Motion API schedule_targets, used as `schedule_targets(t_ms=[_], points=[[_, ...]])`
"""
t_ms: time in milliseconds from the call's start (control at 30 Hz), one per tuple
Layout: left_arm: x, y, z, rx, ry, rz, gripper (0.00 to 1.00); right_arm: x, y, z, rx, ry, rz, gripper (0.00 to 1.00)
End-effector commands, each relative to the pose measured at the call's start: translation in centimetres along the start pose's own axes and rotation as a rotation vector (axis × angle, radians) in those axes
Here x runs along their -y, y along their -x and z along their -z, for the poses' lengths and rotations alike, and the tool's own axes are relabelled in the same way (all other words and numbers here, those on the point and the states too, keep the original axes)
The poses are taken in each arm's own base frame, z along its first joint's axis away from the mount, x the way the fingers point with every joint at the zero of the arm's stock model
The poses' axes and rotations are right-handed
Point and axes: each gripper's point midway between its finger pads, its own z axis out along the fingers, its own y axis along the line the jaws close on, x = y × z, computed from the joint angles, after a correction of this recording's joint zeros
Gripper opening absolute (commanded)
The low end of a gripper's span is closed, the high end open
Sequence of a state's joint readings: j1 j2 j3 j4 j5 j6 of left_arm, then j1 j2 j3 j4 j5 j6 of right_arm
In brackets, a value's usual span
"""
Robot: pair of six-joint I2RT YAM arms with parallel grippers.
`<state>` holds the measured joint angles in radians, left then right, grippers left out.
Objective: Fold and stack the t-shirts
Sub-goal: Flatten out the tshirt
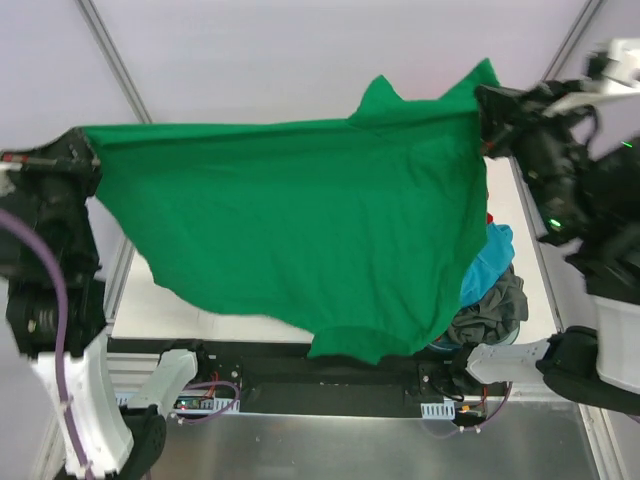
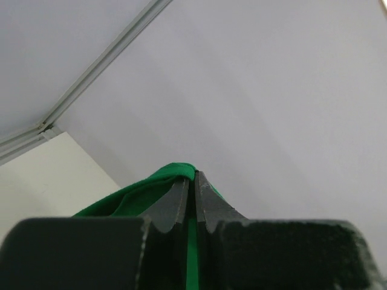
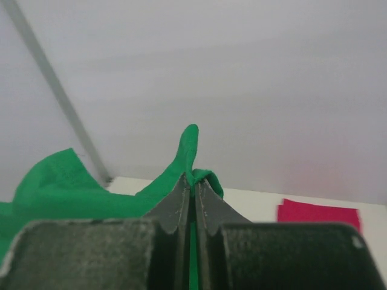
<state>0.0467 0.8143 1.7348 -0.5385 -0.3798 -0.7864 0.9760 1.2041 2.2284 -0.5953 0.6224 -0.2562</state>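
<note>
A bright green t-shirt (image 1: 290,230) hangs spread wide in the air above the table. My left gripper (image 1: 90,152) is shut on its left corner. My right gripper (image 1: 487,112) is shut on its right corner near a sleeve. In the left wrist view the jaws (image 2: 194,176) pinch a green fold (image 2: 145,196). In the right wrist view the jaws (image 3: 193,178) pinch green cloth (image 3: 60,187) as well. A teal shirt (image 1: 492,262) and a dark grey shirt (image 1: 495,305) lie heaped at the right, with a sliver of red (image 1: 489,217). A folded crimson-pink shirt (image 3: 317,212) lies on the table.
The white table (image 1: 150,310) lies under the hanging shirt, which hides most of it. Metal frame posts rise at the back left (image 1: 110,50) and back right (image 1: 575,35). The arm bases and cables sit along the near edge (image 1: 200,385).
</note>
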Motion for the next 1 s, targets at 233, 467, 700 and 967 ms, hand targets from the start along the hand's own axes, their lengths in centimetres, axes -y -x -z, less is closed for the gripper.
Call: schedule_targets(t_ms=[233, 467, 700, 967], points=[[1.6, -6.5, -16.7, -0.037, 0.030, -0.261, 0.00, 5.3, -2.0, -14.5, 0.078, -0.247, 0.222, 0.01], [7.6, -2.8, -19.1, 0.065, -0.108, -0.317, 0.00, 3.8, 2.4, -15.2, 0.249, -0.166, 0.195, 0.00], [1.5, -7.4, -18.3, -0.053, -0.019, -0.408, 0.00, 4.0, -4.0, -12.1, 0.096, -0.095, 0.193, 0.01], [-20.8, -20.6, -10.3, -0.264, 0.343, -0.442, 0.12, 3.4, -29.1, -5.9, -0.293, 0.047, 0.039, 0.01]])
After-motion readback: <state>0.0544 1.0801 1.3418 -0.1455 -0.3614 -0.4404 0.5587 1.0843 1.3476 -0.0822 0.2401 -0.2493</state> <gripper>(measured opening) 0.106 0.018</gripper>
